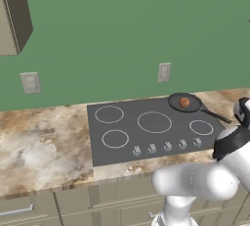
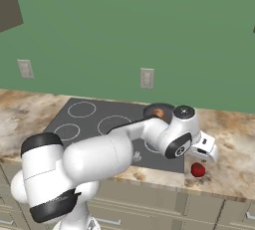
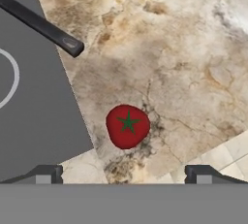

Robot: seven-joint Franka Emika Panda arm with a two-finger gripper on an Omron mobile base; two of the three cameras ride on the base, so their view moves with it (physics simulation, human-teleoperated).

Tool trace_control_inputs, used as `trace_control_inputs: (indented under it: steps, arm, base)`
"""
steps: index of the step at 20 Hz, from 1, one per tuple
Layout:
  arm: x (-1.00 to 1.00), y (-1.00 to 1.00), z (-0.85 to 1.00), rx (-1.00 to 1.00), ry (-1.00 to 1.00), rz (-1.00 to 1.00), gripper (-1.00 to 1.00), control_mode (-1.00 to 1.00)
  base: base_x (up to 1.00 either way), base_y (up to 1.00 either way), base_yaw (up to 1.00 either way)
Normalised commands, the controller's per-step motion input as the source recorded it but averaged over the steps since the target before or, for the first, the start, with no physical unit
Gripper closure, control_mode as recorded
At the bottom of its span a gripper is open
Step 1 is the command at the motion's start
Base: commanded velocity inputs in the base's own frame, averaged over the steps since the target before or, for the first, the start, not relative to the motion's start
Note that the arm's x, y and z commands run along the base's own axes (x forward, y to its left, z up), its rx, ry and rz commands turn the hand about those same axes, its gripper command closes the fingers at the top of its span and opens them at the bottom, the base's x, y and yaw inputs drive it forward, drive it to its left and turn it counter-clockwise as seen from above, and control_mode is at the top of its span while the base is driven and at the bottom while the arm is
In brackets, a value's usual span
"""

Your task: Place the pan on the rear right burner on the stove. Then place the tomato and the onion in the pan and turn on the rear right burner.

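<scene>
The dark pan (image 1: pixel 184 102) sits at the stove's (image 1: pixel 127 144) rear right, covering the rear right burner. Its black handle (image 1: pixel 217 116) points right. The brownish onion (image 1: pixel 184 102) lies inside the pan (image 2: pixel 158 111). The red tomato (image 2: pixel 198 170) rests on the marble counter just right of the stove's front corner. My gripper (image 2: pixel 203 155) hangs right above it, apart from it. In the hand view the tomato (image 3: pixel 128 126) lies just ahead of the gap between the widely spread fingertips (image 3: pixel 46 174), so the gripper (image 3: pixel 123 174) is open and holds nothing.
A row of silver knobs (image 1: pixel 166 146) runs along the stove's front edge. The pan handle (image 3: pixel 43 26) reaches over the counter beyond the tomato. The counter's front edge (image 2: pixel 214 186) is close to the tomato. Wall outlets (image 1: pixel 164 72) sit behind the stove.
</scene>
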Motion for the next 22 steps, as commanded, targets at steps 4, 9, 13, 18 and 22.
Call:
trace_control_inputs:
  steps: [4, 9, 13, 18, 22]
  arm:
    - [0.00, -0.07, -0.24, 0.09, 0.00, 0.00, -1.00, -1.00]
    - [0.00, -0.01, -0.14, 0.12, 0.00, 0.00, -1.00, -1.00]
    - [0.03, -0.10, -0.13, 0.05, 0.00, 0.00, -1.00, -1.00]
    - [0.07, -0.25, 0.00, 0.00, 0.00, 0.00, -1.00, -1.00]
    - [0.02, -0.16, 0.00, 0.00, 0.00, 0.00, -1.00, -1.00]
  base:
    - [0.00, 0.00, 0.00]
    - [0.00, 0.00, 0.00]
    - [0.00, 0.00, 0.00]
    - [0.00, 0.00, 0.00]
    - [0.00, 0.00, 0.00]
